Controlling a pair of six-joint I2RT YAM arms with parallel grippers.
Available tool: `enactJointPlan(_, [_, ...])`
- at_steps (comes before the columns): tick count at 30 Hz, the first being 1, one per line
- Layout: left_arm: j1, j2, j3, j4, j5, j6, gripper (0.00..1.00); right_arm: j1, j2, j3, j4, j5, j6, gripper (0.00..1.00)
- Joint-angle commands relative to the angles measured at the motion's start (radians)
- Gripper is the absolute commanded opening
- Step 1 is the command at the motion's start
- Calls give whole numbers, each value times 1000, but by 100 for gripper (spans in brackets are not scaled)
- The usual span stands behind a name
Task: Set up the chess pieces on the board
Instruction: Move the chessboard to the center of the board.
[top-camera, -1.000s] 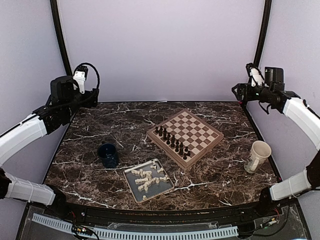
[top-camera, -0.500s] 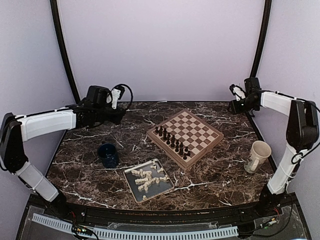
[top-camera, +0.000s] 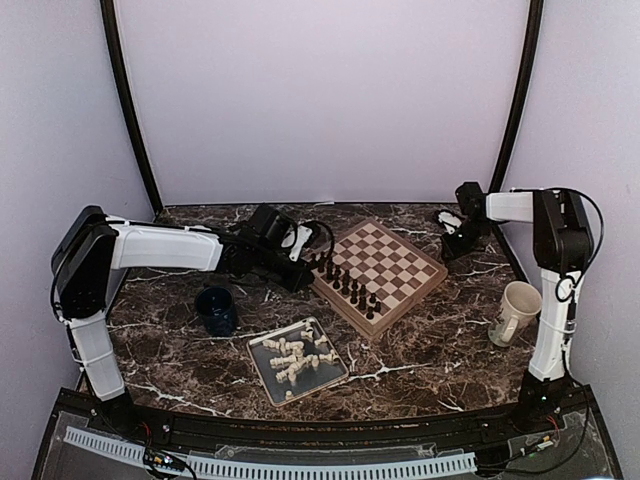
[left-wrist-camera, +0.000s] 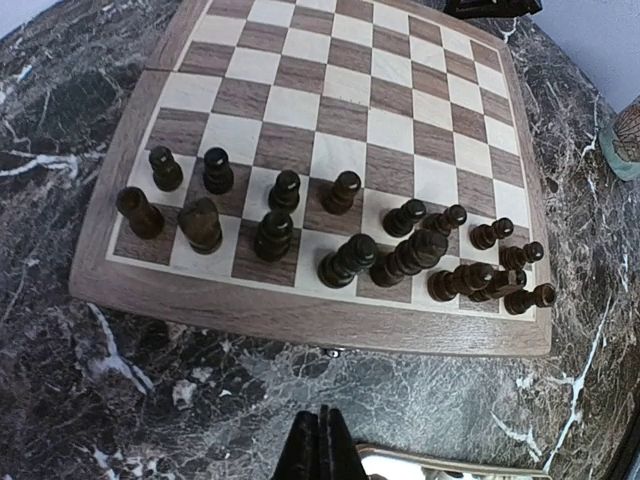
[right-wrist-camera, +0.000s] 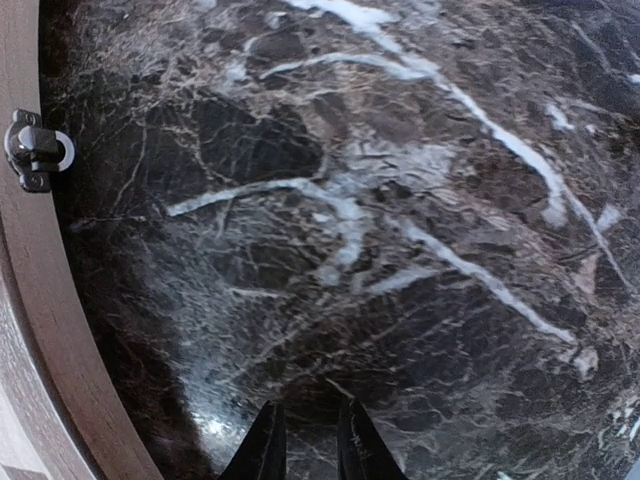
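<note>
Surface: marble table (top-camera: 430, 340), the board (top-camera: 385, 262) set toward the back.
Chess pieces (top-camera: 292, 357): heaped in tray (top-camera: 265, 374), off board's near-left corner.
Left gripper (left-wrist-camera: 320, 445): pinched shut, empty, beside board's dark pieces (left-wrist-camera: 345, 255).
Right gripper (right-wrist-camera: 307, 410): slightly parted, empty, beyond board's right edge.
Advice: open jaws over tray and single out one piece.

Dark pieces (left-wrist-camera: 345, 258) on board (left-wrist-camera: 350, 85), near rows; tool (left-wrist-camera: 322, 440) closed, empty.

Dark pieces (left-wrist-camera: 347, 258) crowd the board's (left-wrist-camera: 400, 110) left edge — other squares free.
</note>
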Motion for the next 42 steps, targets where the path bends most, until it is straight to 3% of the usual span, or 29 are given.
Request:
enactJointPlan(1, [-11, 25, 39, -48, 21, -72, 0, 39, 41, 54, -65, 22, -37, 20])
enactJointPlan(8, [-14, 40, 30, -86, -13, -114, 0, 87, 51, 38, -95, 17, -63, 16])
enactJointPlan(22, [26, 96, -1, -37, -72, -185, 0, 185, -131, -248, -34, 33, -84, 12])
enactJointPlan(42, [100, 191, -16, 146, 39, -279, 0, 302, -295, -478, 18, 14, -86, 10])
